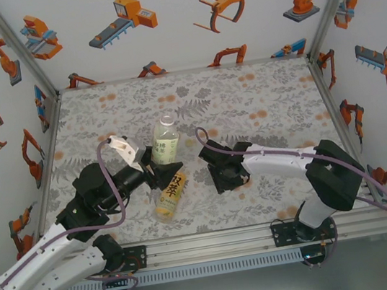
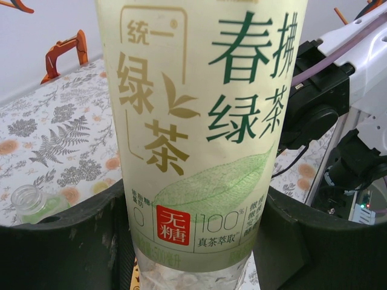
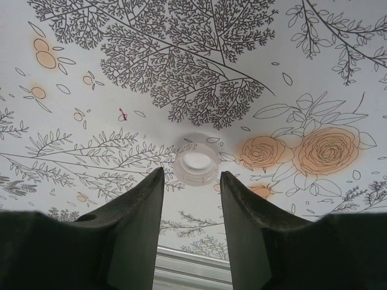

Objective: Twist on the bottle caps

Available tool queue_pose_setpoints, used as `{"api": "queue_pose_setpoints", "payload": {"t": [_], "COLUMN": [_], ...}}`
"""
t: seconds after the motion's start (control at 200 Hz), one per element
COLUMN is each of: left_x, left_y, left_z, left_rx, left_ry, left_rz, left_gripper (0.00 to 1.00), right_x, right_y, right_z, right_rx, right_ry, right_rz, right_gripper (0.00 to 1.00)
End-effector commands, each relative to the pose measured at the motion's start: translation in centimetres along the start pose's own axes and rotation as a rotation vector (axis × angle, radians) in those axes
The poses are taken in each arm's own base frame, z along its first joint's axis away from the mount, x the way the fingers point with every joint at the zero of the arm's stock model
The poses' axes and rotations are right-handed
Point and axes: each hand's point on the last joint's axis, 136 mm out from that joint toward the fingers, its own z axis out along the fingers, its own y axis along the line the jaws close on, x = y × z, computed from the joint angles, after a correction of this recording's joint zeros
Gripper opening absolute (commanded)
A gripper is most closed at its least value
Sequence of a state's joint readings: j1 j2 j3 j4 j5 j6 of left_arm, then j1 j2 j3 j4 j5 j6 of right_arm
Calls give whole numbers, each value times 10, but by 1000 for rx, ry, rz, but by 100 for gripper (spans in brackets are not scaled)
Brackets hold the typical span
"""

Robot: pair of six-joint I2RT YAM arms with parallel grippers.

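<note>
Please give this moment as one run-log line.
left hand: grips green-label bottle | right hand: open by cap on table | amber bottle: lying down

Bottle (image 2: 199, 121) — smooth printed plastic label

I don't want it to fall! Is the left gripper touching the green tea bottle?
Touching. In the left wrist view, the left gripper's black fingers press against both sides of the green tea bottle, with no gap.
</note>
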State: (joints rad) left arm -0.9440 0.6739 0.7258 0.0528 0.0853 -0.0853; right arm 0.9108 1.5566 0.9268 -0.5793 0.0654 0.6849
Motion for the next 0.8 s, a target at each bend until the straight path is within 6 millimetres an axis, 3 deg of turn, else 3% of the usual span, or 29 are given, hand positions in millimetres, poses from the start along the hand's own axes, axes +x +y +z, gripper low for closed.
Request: {"api": "queue_pose_setpoints", "payload": {"t": [0.0, 0.796], "left_x": [-13, -13], "left_y": [-1, 4], "left_z": [-1, -3], "left_rx": [0, -28], "left_ry": [-46, -52], "left_rz": [-14, -20], "left_gripper": [0, 0], "right_x": [0, 10], "right_y": [0, 0], "right_z": [-1, 19], "right_rx": [0, 13], "right_ry": [-2, 45], "right_rz": [5, 8], "right_gripper": [41, 41]}}
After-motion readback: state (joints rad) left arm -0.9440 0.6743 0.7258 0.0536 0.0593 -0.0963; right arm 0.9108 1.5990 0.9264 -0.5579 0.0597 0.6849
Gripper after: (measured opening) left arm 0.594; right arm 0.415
